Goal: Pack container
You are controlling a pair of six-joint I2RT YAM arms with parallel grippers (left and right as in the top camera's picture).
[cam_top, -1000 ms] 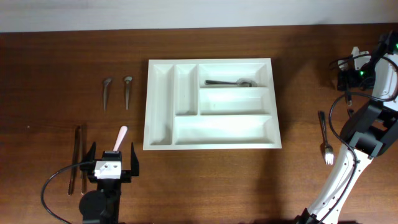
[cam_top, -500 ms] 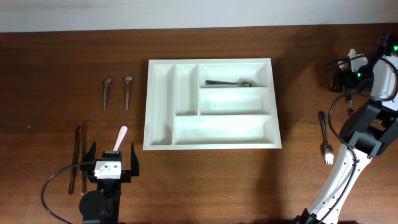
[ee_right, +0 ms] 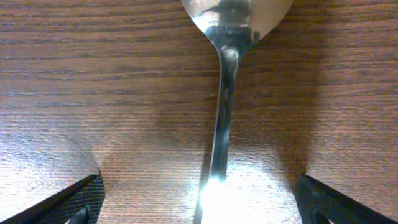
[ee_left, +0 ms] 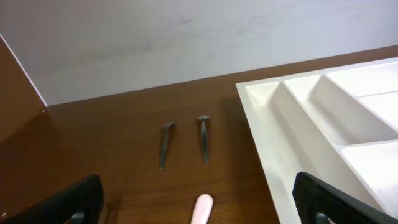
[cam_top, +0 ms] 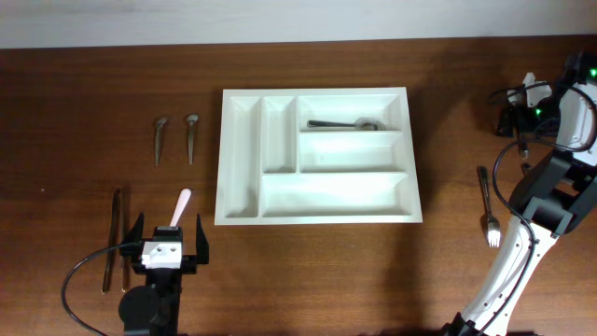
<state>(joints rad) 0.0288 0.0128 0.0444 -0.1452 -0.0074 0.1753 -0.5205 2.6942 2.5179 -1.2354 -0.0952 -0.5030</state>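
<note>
The white container (cam_top: 317, 92) lies mid-table with a metal utensil (cam_top: 343, 123) in its top long compartment; its left part shows in the left wrist view (ee_left: 261, 130). My left gripper (cam_top: 168, 245) is open and empty at the front left, also seen in the left wrist view (ee_left: 196, 182). A pink-handled utensil (cam_top: 181, 205) lies just ahead of it, on the table well below the fingers (ee_left: 203, 208). My right gripper (cam_top: 516, 119) is at the far right, open (ee_right: 199, 182), low over a metal spoon (ee_right: 221, 106) lying on the table between its fingers.
Two small metal spoons (cam_top: 159, 138) (cam_top: 191, 136) lie left of the container, also in the left wrist view (ee_left: 164, 143) (ee_left: 204, 137). Thin dark utensils (cam_top: 116, 238) lie at the far left front. A fork (cam_top: 486, 207) lies right of the container.
The right arm has shifted slightly left and down at the table's right edge. The left arm and the utensils have not moved.
</note>
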